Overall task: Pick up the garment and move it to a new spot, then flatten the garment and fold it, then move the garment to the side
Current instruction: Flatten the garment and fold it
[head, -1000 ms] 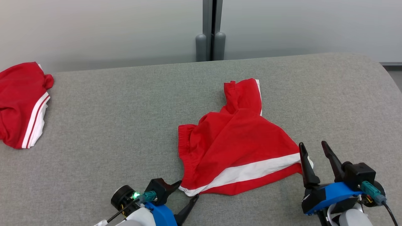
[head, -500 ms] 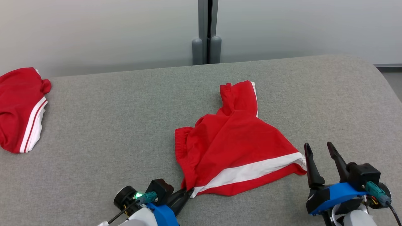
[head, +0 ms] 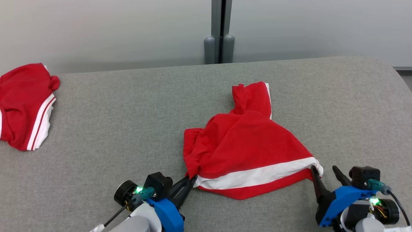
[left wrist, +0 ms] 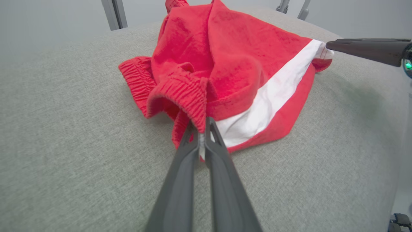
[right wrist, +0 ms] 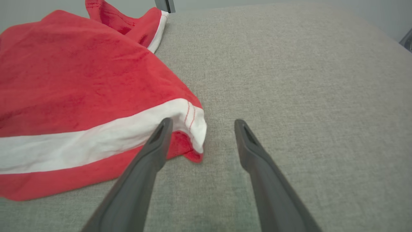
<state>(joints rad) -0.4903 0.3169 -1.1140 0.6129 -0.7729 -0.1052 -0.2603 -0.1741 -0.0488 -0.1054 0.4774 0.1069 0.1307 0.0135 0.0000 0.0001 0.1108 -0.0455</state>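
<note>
The garment (head: 248,145) is a pair of red shorts with a white side stripe, lying crumpled on the grey table (head: 128,112). My left gripper (head: 192,179) is shut on its near left corner, by the elastic waistband (left wrist: 180,93); in the left wrist view the gripper (left wrist: 202,125) pinches the fabric edge. My right gripper (head: 323,168) stands open at the garment's right corner. In the right wrist view the open gripper (right wrist: 201,124) has that white-striped corner (right wrist: 193,122) between its fingers, untouched by the right finger (right wrist: 254,151).
A second pair of red shorts with white stripes (head: 25,103) lies at the table's far left edge. A grey post (head: 219,32) stands behind the table against a pale wall. The table's right end curves away.
My left gripper closed on the garment's near left corner and lifted it slightly. My right gripper moved down, straddling the right corner. The head camera shifted a little.
</note>
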